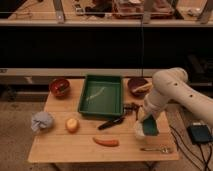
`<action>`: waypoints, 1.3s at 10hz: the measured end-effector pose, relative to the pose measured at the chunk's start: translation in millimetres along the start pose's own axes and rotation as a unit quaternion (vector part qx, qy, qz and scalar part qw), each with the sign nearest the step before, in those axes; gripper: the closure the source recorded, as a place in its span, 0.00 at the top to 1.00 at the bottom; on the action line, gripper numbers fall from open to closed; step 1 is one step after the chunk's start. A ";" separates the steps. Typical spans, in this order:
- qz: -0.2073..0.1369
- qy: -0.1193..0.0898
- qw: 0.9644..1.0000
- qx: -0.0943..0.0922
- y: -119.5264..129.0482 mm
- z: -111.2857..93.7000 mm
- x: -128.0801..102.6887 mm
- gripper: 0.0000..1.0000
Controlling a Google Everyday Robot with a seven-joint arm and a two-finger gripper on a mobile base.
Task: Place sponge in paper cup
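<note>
Gripper point(145, 121): table point(60, 145) 4 o'clock, jaws clenched on sponge point(151, 128).
Paper cup point(138, 131): at sponge's 8 o'clock; centre over it before you release.

The white arm point(172, 92) is running out past the right edge and is covering most of the gripper point(146, 121), which is hanging well above the front right of the table point(60, 145), closed on the sponge point(151, 128). The sponge is hiding the right side of the paper cup point(138, 131), so whether it is touching the rim is not showing. The contents of the two red bowls point(59, 87) are blurring together, and the shiny thing point(157, 148) near the front edge is staying too small to name.
</note>
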 end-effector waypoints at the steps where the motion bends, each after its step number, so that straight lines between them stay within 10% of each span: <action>1: 0.000 0.000 1.000 -0.002 0.7 -0.2 0.3 0.00; 13: 0.013 -0.038 0.998 -0.038 3.2 22.8 9.1 0.00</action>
